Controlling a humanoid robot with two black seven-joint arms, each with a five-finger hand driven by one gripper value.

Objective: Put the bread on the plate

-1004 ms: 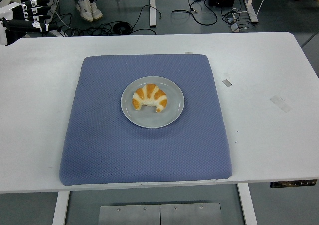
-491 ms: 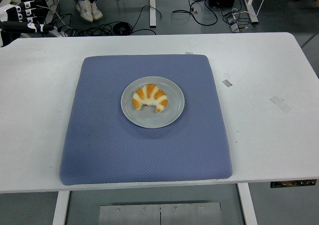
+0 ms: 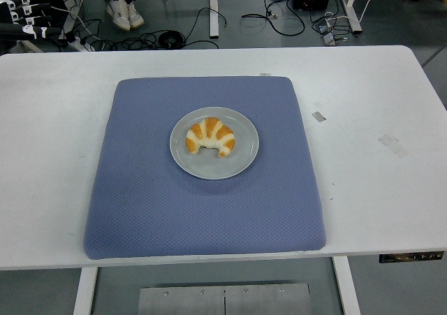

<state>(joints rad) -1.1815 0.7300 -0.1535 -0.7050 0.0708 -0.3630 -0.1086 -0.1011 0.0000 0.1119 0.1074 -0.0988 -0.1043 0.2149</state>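
Already the bread (image 3: 209, 137), a curved croissant with golden and pale stripes, lies on the plate (image 3: 243, 158), a little left of its centre, its two tips pointing toward the near edge. From the head view, the grey round plate sits near the middle of a blue textured mat (image 3: 140, 203), which covers the centre of the white table (image 3: 377, 189). Up in the far left corner, the left hand (image 3: 24, 18) shows only in part, beyond the table's far edge and well apart from the plate; it is open, its fingers stretched out. Cables (image 3: 167, 39) trail over the floor behind the table.
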